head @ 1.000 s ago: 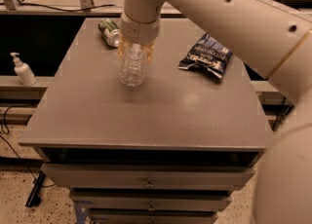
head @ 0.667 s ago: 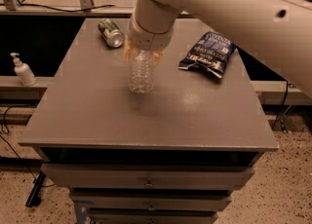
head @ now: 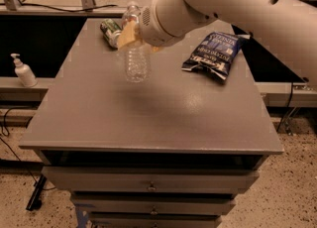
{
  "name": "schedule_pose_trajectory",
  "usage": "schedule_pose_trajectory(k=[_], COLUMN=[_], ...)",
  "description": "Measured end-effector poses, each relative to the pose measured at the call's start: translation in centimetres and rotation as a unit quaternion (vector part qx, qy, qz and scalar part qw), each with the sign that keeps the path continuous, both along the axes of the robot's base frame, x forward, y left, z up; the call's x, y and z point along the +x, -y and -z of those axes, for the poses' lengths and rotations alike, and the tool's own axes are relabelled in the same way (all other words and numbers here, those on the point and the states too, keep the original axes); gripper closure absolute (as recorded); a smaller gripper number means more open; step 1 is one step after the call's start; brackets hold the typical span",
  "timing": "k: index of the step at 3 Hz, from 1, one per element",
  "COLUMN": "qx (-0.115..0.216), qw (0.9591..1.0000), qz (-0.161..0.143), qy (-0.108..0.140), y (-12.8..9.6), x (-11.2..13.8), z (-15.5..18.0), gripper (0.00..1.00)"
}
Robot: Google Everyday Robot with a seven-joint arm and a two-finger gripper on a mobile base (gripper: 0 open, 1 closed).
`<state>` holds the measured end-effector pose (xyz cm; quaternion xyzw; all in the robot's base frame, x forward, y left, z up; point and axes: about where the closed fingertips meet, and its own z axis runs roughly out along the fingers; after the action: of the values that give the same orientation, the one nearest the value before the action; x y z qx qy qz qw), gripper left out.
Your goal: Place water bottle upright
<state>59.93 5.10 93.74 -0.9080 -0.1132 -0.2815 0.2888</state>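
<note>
The water bottle (head: 136, 62) is a small clear ribbed bottle, held tilted with its cap end up, over the back middle of the grey table (head: 148, 123). Its base hangs just above the tabletop, with a soft shadow below it. My gripper (head: 130, 32) comes in from the right at the end of the thick white arm. It is shut on the bottle's upper part, with a yellowish finger (head: 127, 34) across the label area. The bottle's neck shows clear of the arm.
A green metal can (head: 110, 28) lies on its side at the table's back left, just behind the bottle. A dark blue snack bag (head: 213, 53) lies at the back right. A white pump dispenser (head: 22, 71) stands on a ledge left of the table. Drawers sit below the front edge.
The arm has risen and swung so that the wrist now reaches the bottle from the right side instead of from above. The bottle stays in the grip, near the same spot.
</note>
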Motion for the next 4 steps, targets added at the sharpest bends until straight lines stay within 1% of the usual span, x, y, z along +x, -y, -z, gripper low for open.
schedule_pose_trajectory(k=[1, 2, 3, 4], qx=[0.106, 0.11, 0.115, 0.151], qw=[0.9921, 0.9877, 0.9842, 0.9693], qz=[-0.054, -0.088, -0.099, -0.131], qy=[0.038, 0.068, 0.091, 0.143], y=[-1.9, -2.8, -2.4, -1.8], x=[2.2, 2.5, 1.6, 0.5], z=[-3.4, -4.1, -3.2, -3.7], gripper=[1.0, 1.0, 1.0, 1.0])
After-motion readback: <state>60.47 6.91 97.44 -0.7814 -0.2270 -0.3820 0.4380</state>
